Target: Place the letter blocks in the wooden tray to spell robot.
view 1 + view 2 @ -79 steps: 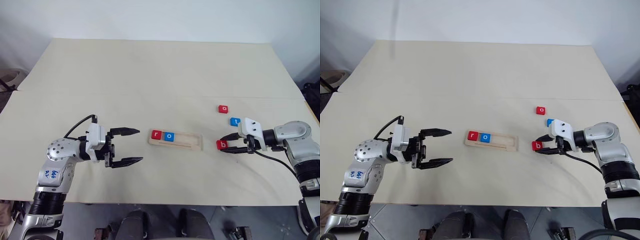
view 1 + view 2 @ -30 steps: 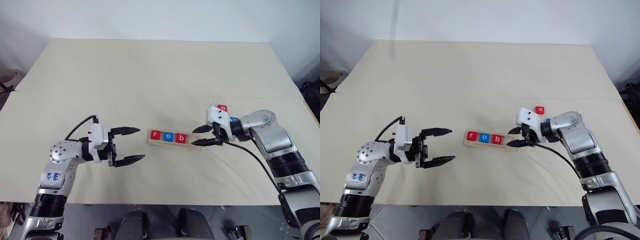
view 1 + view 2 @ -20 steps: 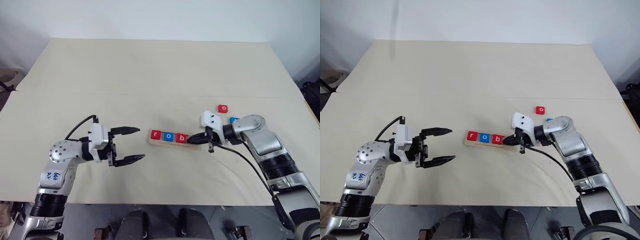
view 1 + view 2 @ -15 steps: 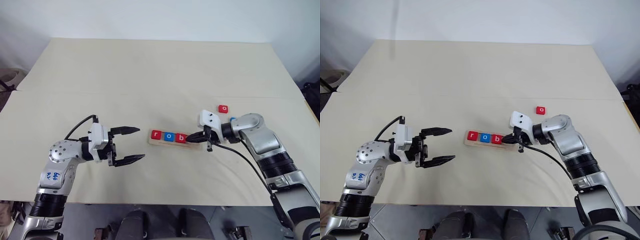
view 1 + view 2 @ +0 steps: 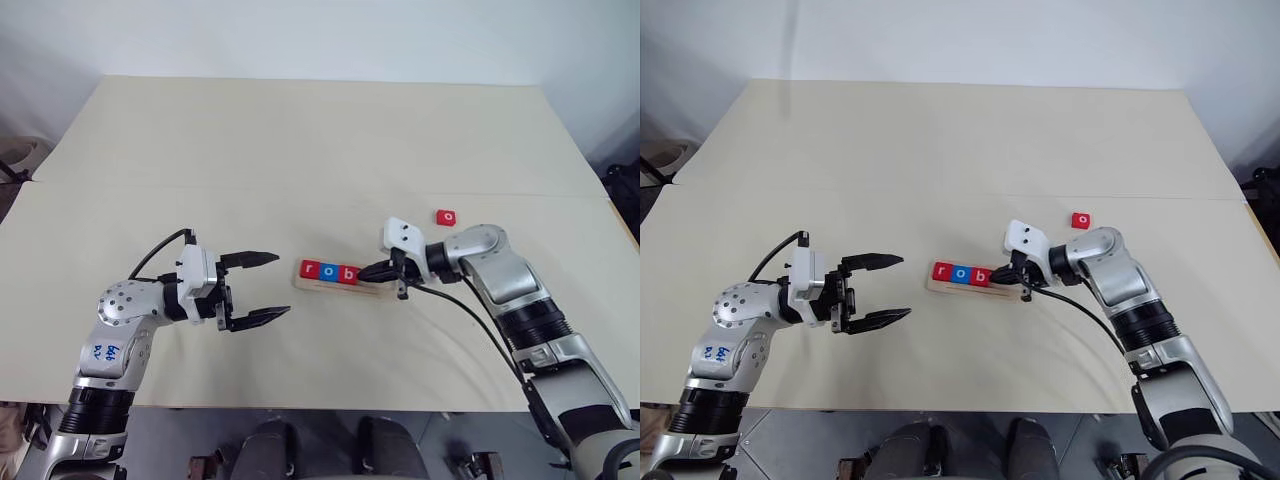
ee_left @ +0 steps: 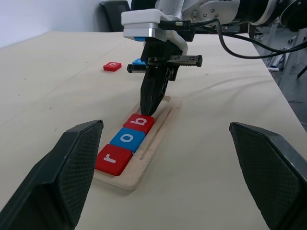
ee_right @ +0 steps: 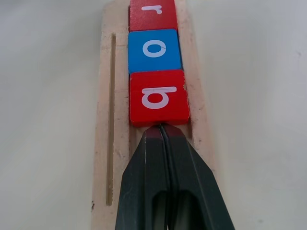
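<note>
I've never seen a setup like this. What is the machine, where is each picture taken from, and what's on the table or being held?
This is a two-armed humanoid robot at a pale table. Two pictures come from cameras in its head, looking down over both arms. The other two come from a camera on each wrist, looking along that arm's black fingers.

On the table lies a narrow wooden tray. In it sit three letter blocks in a row: a red r, a blue o and a red b. Another red o block lies loose on the table, farther out on the right.

The right gripper is shut and holds nothing; its tip rests against the end of the b block in the tray. The left gripper hangs open beside the tray, holding nothing.
</note>
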### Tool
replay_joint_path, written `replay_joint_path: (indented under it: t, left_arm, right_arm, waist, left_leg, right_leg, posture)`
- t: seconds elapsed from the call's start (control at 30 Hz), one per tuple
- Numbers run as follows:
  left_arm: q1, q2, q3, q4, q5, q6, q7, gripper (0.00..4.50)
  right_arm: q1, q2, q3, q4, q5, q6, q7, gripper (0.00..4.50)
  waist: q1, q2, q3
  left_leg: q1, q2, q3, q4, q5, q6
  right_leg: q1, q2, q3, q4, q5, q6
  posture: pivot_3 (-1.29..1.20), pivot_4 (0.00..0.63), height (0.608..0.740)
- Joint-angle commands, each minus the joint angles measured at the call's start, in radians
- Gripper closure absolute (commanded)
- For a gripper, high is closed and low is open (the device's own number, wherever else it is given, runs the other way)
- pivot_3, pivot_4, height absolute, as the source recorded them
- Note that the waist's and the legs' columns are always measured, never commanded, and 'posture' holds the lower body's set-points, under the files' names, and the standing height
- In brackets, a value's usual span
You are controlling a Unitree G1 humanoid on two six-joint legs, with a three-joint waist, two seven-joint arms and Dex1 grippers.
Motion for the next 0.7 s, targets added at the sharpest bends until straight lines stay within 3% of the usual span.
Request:
replay_joint_path:
  t: [0.03,0.27,0.37,0.57,0.7]
  left_arm:
    - [0.001,-0.002,0.01,-0.023,-0.004,-0.013,0.003,0.0]
    - [-0.004,0.001,0.007,-0.004,0.0,-0.023,-0.009,0.0]
    - [-0.016,-0.003,0.004,0.02,0.003,-0.03,-0.018,0.0]
    - [-0.032,-0.012,0.002,0.06,0.007,-0.045,-0.034,0.0]
    - [-0.05,-0.024,0.009,0.108,0.002,-0.049,-0.043,0.0]
  right_arm:
    - [-0.014,-0.003,-0.009,-0.016,0.003,-0.018,-0.002,4.48]
    - [0.061,-0.093,-0.12,-0.123,0.056,0.005,-0.019,4.48]
    - [0.2,-0.164,-0.258,-0.226,0.121,0.027,-0.054,3.94]
    - [0.481,-0.192,-0.509,-0.356,0.228,-0.049,-0.141,1.96]
    - [0.753,-0.104,-0.764,-0.449,0.329,-0.194,-0.196,0.56]
  waist:
    - [0.0,0.0,0.0]
    - [0.004,0.0,0.0]
    - [0.013,0.0,0.0]
    - [0.019,0.0,0.0]
    - [0.028,0.0,0.0]
  left_leg:
    - [0.0,0.0,0.0,0.0,0.0,0.0]
    - [0.0,0.0,0.0,0.0,0.0,0.0]
    - [-0.001,0.0,-0.002,0.0,0.0,0.0]
    - [0.0,-0.001,0.0,-0.001,0.0,0.0]
    - [0.001,0.0,0.0,-0.001,0.0,0.0]
  right_leg:
    - [0.0,0.0,0.0,0.0,0.0,0.0]
    - [0.0,0.0,0.0,-0.001,0.0,0.0]
    - [0.0,0.0,-0.001,-0.001,0.0,0.0]
    - [0.001,0.0,0.0,-0.001,0.0,0.0]
    - [0.001,0.001,0.0,0.0,0.0,0.0]
  posture:
    - [0.0,0.15,0.74]
    - [0.0,0.15,0.74]
    - [0.0,0.15,0.74]
    - [0.0,0.15,0.74]
    - [0.0,0.15,0.74]
